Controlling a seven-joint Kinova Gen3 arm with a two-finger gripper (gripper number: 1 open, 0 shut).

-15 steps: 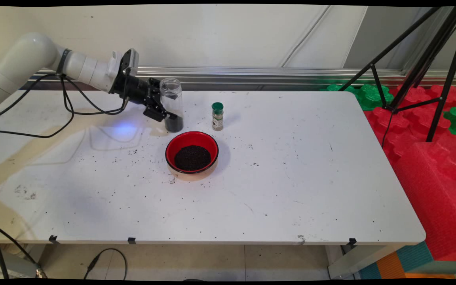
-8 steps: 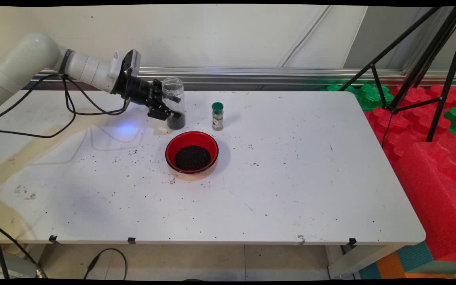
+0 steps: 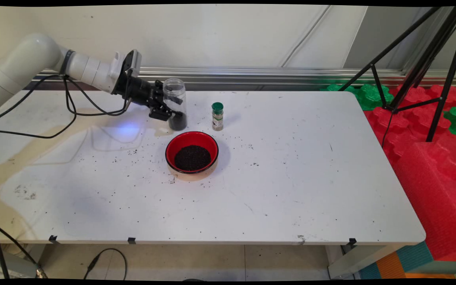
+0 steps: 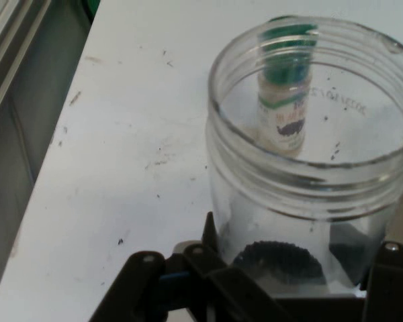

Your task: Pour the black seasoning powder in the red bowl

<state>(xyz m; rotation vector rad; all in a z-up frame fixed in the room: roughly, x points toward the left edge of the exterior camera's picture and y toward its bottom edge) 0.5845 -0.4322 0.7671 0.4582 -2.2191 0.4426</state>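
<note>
Two things stood near the gripper (image 3: 171,109): a shaker (image 3: 217,116) just beyond it and a bowl (image 3: 192,152) of dark grains below. The gripper's fingers were clamped round an open jar (image 3: 174,103), dark grains in its bottom, on the table (image 3: 291,178).

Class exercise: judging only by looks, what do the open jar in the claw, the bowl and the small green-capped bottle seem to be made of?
Jar: clear plastic, probably; see-through wall and a threaded rim.
Bowl: glossy, red inside with a black rim, tan outside; plastic or lacquer, can't tell.
Small bottle: clear body, glass or plastic, with an opaque green cap and a paper-like label.
</note>
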